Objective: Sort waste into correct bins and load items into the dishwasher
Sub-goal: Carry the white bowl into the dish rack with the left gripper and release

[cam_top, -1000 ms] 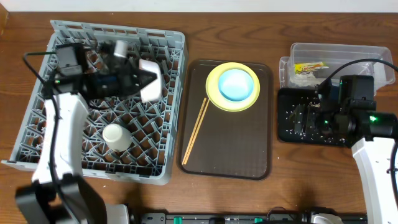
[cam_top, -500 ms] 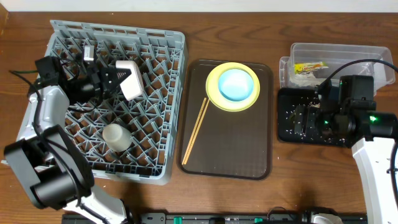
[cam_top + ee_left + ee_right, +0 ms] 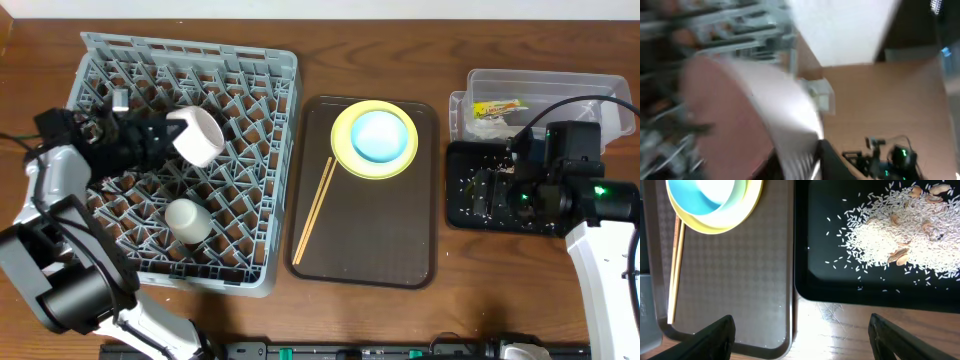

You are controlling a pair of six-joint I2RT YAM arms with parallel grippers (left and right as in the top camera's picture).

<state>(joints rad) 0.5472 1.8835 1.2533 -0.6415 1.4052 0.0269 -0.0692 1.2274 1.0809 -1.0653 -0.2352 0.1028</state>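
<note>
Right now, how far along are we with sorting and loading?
Done: wrapper and tissue in the clear tub, crumbs in the black tray. In hand: left gripper holds the pinkish bowl over the rack. Left: plate, blue bowl, chopsticks on the brown tray.

Overhead view: a brown wooden counter (image 3: 450, 310) is shown, its grain running lengthwise. A pale band (image 3: 400, 8) is seen beyond the far edge; whether it is wall or floor cannot be told. A dark rail (image 3: 400, 352) is seen along the near edge. Right wrist view: a bright glare (image 3: 832, 316) is reflected on the wood. Left wrist view: blurred.
</note>
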